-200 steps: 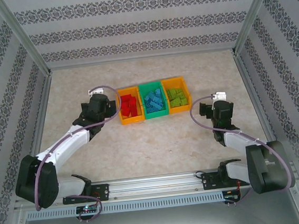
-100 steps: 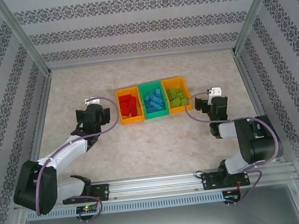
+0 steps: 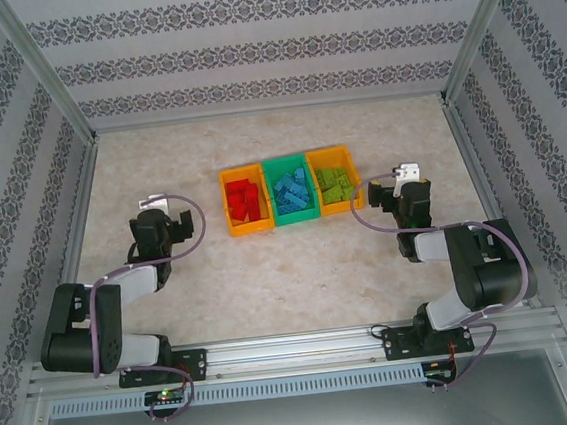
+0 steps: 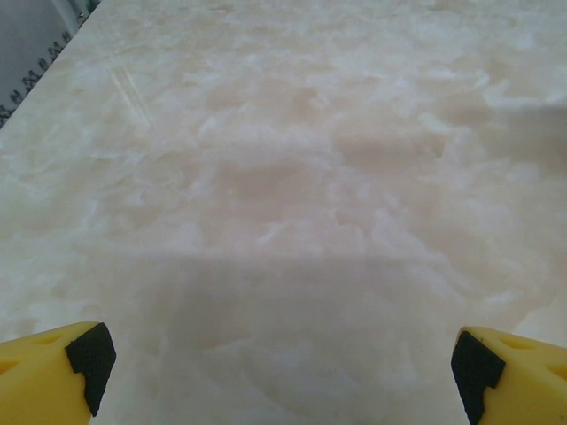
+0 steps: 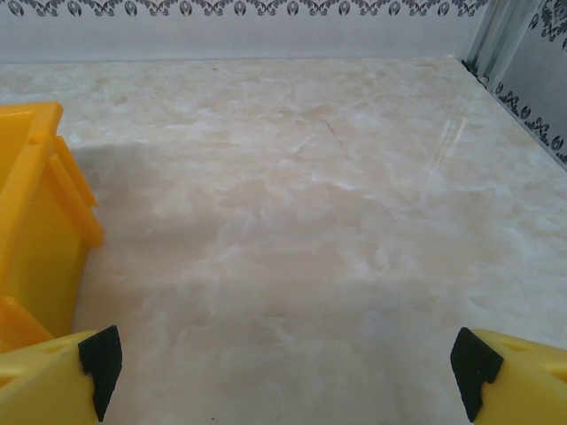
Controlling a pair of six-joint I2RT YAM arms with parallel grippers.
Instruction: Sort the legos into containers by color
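Since the legos [image 3: 292,192] are lying sorted inside the bins [image 3: 295,217], you are finding them between your arms, right gripper [image 5: 283,367] nearer, left gripper [image 4: 283,367] farther, both hanging spread, empty.

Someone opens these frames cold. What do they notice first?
The row of three joined bins in the middle of the table stands out: red legos in the left orange bin, blue legos in the green bin, lime legos in the right orange bin. Every brick in view is binned. The left gripper and right gripper flank the row, both open and empty, the right one close beside the right orange bin.
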